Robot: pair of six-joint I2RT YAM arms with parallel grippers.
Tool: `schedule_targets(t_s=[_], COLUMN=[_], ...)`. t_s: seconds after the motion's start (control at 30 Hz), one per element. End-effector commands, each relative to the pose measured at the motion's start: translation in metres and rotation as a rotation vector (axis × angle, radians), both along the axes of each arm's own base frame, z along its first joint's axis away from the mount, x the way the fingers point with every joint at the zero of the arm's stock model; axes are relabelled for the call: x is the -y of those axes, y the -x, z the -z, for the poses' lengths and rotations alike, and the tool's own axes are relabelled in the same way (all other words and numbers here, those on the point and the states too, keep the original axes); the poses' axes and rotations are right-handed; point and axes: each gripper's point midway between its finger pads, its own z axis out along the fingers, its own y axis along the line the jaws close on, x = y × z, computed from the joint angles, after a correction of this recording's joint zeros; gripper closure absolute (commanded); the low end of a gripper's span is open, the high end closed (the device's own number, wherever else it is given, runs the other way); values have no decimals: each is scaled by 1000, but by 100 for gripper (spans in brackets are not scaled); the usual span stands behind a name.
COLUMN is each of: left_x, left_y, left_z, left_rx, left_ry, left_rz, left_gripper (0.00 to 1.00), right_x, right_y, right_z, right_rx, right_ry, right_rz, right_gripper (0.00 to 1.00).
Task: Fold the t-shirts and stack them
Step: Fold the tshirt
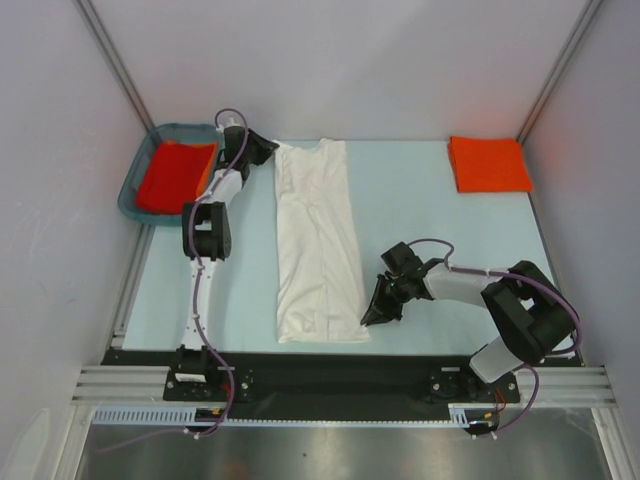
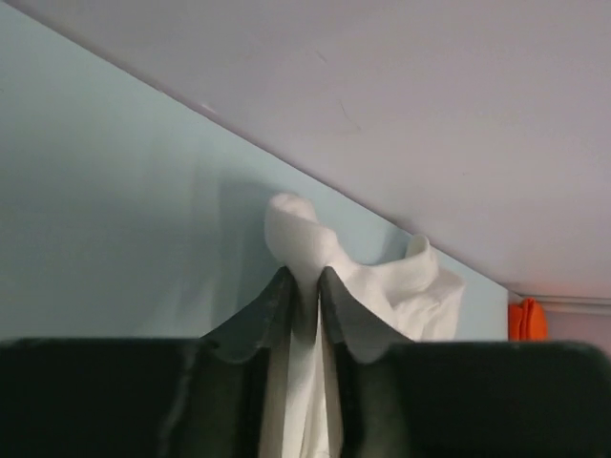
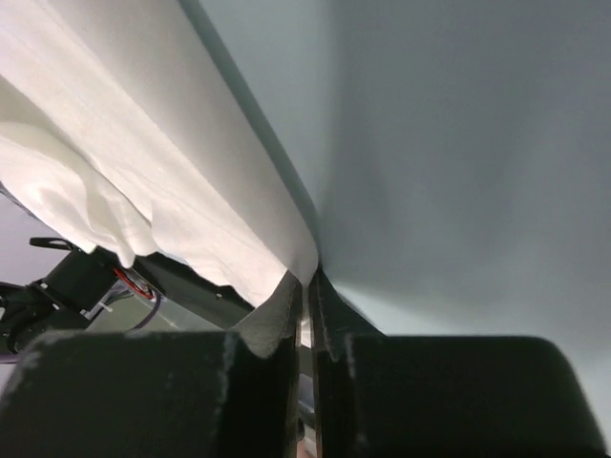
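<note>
As left end effector (image 2: 304,279) pinches — white t-shirt (image 2: 307,234) bunches

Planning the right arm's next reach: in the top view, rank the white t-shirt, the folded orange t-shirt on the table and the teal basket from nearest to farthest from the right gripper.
1. white t-shirt, its near right corner at the right gripper.
2. folded orange t-shirt, far right corner of the table.
3. teal basket, at the far left corner.
</note>
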Motion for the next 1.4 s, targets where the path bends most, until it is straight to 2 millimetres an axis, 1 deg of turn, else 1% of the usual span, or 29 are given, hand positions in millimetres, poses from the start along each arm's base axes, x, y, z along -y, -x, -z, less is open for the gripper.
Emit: schedule_targets(t_s=[0.0, 0.03, 0.07, 0.1, 0.13, 0.17, 0.2, 0.23, 0.27, 0.3, 0.33, 0.37, 0.4, 0.43, 0.47, 0.5, 0.53, 0.57, 0.6, 0.63, 0.7, 0.73, 0.77, 0.83, 0.9, 0.93, 1.07, 1.17, 1.37], left_x=[-17, -16, -18, -19, -21, -22, -27, -28, -29, -33, -36, -37, -40, -41, -40, -38, -32, -28, -20, -14, 0, 5, 10, 22, 26, 26, 27, 24, 25], left_y=[-11, -6, -1, 6, 12, 22, 29, 41, 55, 64, 83, 103, 118, 147, 167, 190, 225, 245, 269, 300, 342, 373, 390, 429, 448, 462, 481, 489, 497], left_z=[-54, -61, -58, -53, -67, -63, -69, -63, -89, -95, -80, -116, -118, -97, -97, -134, -101, -100, -126, -99, -93, -89, -86, -78, -77, -66, -71, -66, -63], left_rx=[117, 116, 81, 37, 44, -6, -25, -65, -59, -78, -136, -121, -144, -212, -239, -185, -270, -278, -225, -286, -316, -317, -330, -342, -346, -384, -354, -381, -387], left_ry=[-31, -63, -81, -97, -133, -153, -178, -198, -237, -273, -323, -350, -376, -402, -410, -413, -391, -383, -379, -372, -367, -358, -353, -325, -296, -269, -258, -264, -240], left_rz=[-25, -6, -3, 4, 23, 37, 36, 51, 76, 72, 94, 97, 96, 128, 144, 145, 200, 224, 245, 300, 360, 394, 413, 458, 469, 467, 484, 481, 474], left_gripper=[75, 64, 58, 45, 41, 39, 33, 31, 30, 30, 29, 29, 30, 30, 30, 30, 30, 30, 31, 32, 32, 32, 32, 32, 32, 32, 32, 32, 32], right_x=[3, 4, 4, 11, 13, 14, 28, 36, 44, 55, 60, 62, 64, 59, 55, 41, 32, 22, 1, -16, -45, -58, -68, -89, -102, -104, -122, -126, -137], right_y=[-10, -13, -19, -18, -19, -30, -26, -28, -36, -41, -44, -46, -44, -49, -48, -45, -44, -41, -40, -31, -25, -16, -14, -9, -9, -7, 7, 10, 21], right_z=[-5, -8, -13, -15, -17, -25, -25, -28, -34, -42, -47, -51, -55, -61, -64, -68, -71, -72, -79, -81, -80, -78, -76, -67, -64, -52, -51, -52, -44], right_rx=[21, 36, 71, 67, 73, 91, 91, 104, 127, 154, 175, 188, 183, 211, 219, 230, 237, 238, 259, 260, 257, 259, 255, 258, 260, 229, 228, 221, 144], right_ry=[39, 40, 43, 75, 85, 83, 141, 175, 198, 245, 265, 274, 277, 266, 250, 194, 159, 126, 31, -24, -123, -139, -153, -174, -184, -175, -205, -212, -275], right_rz=[23, 9, -21, -34, -52, -55, -98, -110, -118, -152, -174, -193, -217, -241, -251, -279, -286, -298, -321, -363, -401, -436, -446, -491, -501, -505, -529, -519, -503], right_gripper=[89, 86, 77, 71, 64, 53, 47, 41, 33, 31, 27, 23, 23, 23, 24, 25, 27, 31, 32, 34, 39, 41, 48, 51, 58, 60, 70, 60, 55])
